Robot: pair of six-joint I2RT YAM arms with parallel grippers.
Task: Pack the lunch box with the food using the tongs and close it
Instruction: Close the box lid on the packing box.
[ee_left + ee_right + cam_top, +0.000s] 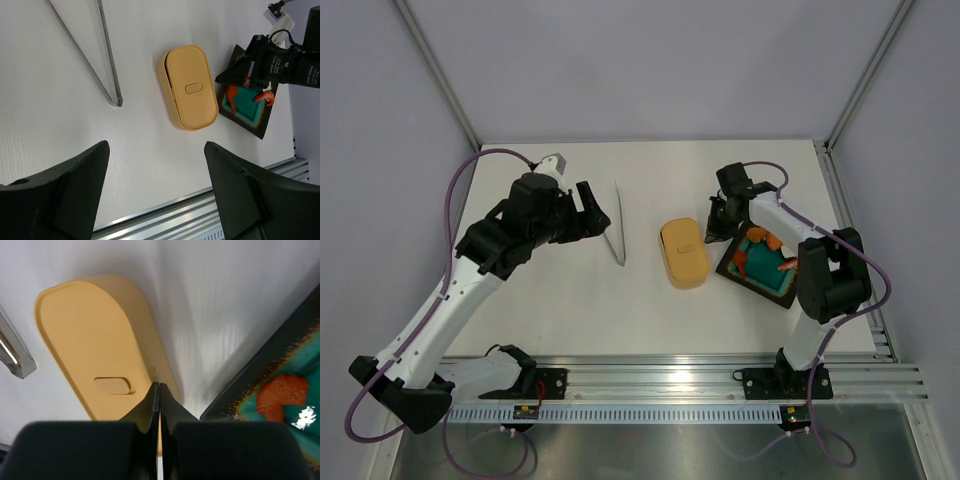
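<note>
The orange-tan lunch box (683, 252) lies mid-table with its lid on; it also shows in the left wrist view (190, 87) and the right wrist view (90, 350). The silver tongs (617, 228) (107, 65) lie flat to its left. Orange and red food (769, 240) (231, 93) (282, 392) sits in a tray on its right. My left gripper (603, 215) (156, 145) hangs open beside the tongs, holding nothing. My right gripper (713, 225) (159, 385) is shut and empty, its tips over the box's right edge next to the tray.
The food sits in a black square tray (732, 268) (260, 131) (260, 375) with a teal inside, tilted at the right. A metal rail (670, 380) runs along the table's near edge. Grey walls close in the back and sides.
</note>
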